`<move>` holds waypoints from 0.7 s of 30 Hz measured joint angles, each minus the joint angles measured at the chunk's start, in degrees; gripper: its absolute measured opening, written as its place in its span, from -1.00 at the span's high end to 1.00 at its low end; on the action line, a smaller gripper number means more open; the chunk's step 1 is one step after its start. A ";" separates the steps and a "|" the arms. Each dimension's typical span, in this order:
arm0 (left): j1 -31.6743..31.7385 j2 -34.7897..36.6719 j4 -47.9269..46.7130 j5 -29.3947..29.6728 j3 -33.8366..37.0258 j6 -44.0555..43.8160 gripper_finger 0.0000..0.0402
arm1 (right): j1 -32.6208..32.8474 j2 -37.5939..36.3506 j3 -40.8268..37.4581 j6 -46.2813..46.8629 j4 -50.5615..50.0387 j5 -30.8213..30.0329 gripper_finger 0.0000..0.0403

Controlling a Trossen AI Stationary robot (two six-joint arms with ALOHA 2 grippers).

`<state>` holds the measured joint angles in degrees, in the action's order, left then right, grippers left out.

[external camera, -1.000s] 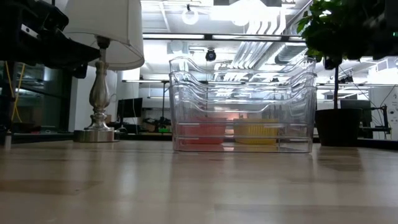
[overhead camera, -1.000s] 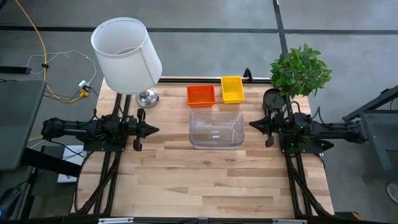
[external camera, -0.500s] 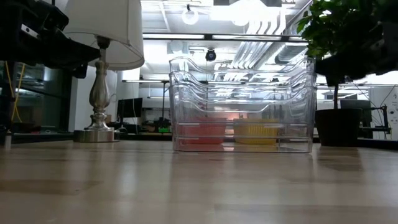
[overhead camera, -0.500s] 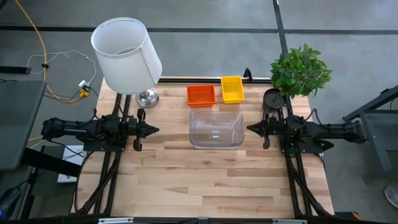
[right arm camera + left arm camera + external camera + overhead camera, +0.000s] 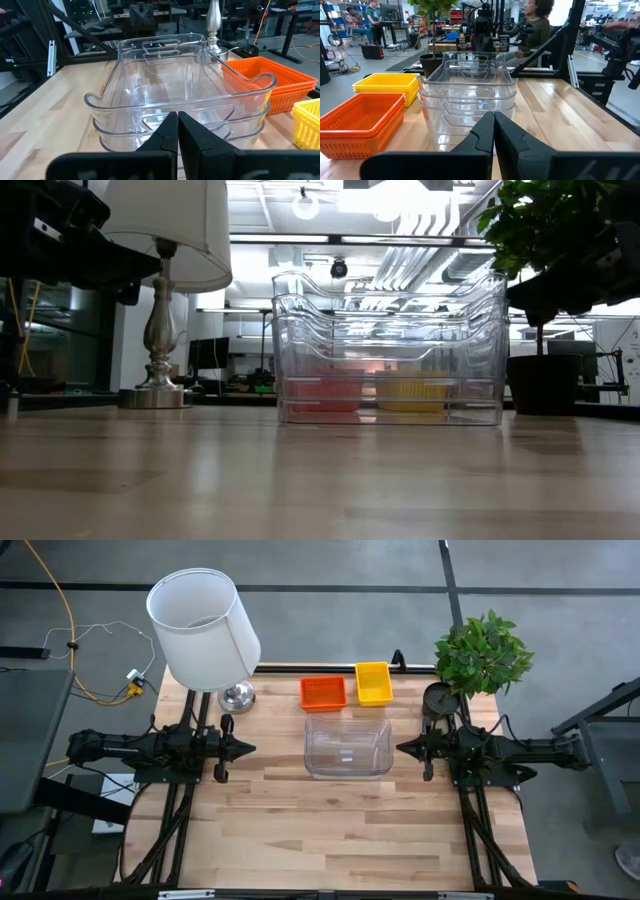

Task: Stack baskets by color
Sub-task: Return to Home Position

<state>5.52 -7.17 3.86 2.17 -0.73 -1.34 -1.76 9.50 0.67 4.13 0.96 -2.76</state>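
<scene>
Looking down, we are seeing the stack of clear tubs (image 5: 346, 748) sitting in the middle of the table (image 5: 340, 830), between the left gripper (image 5: 248, 749) and the right gripper (image 5: 402, 747). It is apart from the left and just beside the right. Both grippers are hovering with fingers pressed together, grasping nothing. Beyond the tubs, the orange baskets (image 5: 323, 693) and the yellow baskets (image 5: 373, 683) are standing side by side at the far edge. We are counting three nested tub rims in the wrist views. The basket layers are proving too hard to count.
</scene>
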 joint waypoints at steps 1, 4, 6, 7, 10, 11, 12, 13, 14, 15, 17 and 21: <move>0.00 0.31 -0.04 0.00 0.00 0.00 1.00 | 0.00 0.00 0.00 0.00 -0.04 0.00 1.00; 0.00 1.29 -0.12 0.02 -0.04 0.00 1.00 | 0.00 -1.42 0.00 -0.09 -0.10 0.00 1.00; 0.00 2.95 -0.15 0.00 -0.04 0.00 1.00 | 0.00 -3.34 0.00 -0.04 -0.07 0.00 1.00; 0.00 4.07 -0.17 0.00 -0.04 0.00 1.00 | 0.00 -4.68 0.00 -0.08 -0.10 0.00 1.00; 0.00 7.14 -1.75 0.00 -0.06 0.00 1.00 | 0.00 -9.30 0.00 -0.08 -0.08 0.00 1.00; 0.00 6.93 -1.74 0.00 -0.09 0.01 1.00 | 0.00 -9.40 0.09 0.04 0.65 -0.15 1.00; -0.01 6.98 -1.98 0.02 -0.04 0.00 1.00 | 0.00 -9.49 0.02 -0.01 1.20 -0.16 1.00; -0.02 6.95 -1.71 -0.02 -0.04 0.02 1.00 | 0.00 -9.31 -0.02 -0.12 2.05 -0.23 1.00; -0.02 7.01 -2.09 0.00 -0.07 0.01 1.00 | 0.00 -9.30 0.00 -0.14 3.12 -0.19 1.00; -0.02 6.99 -3.00 -0.01 -0.09 0.02 1.00 | 0.00 -9.48 0.00 -0.07 3.14 -0.18 1.00; -0.02 6.92 -2.93 -0.02 0.00 0.02 1.00 | 0.00 -9.49 0.00 -0.03 2.30 -0.17 1.00; -0.04 6.96 -3.29 -0.02 -0.04 0.00 1.00 | 0.00 -9.49 0.00 -0.07 1.17 -0.17 1.00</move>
<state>5.48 -0.21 0.57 2.16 -0.78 -1.34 -1.76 0.01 0.67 4.05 2.13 -2.94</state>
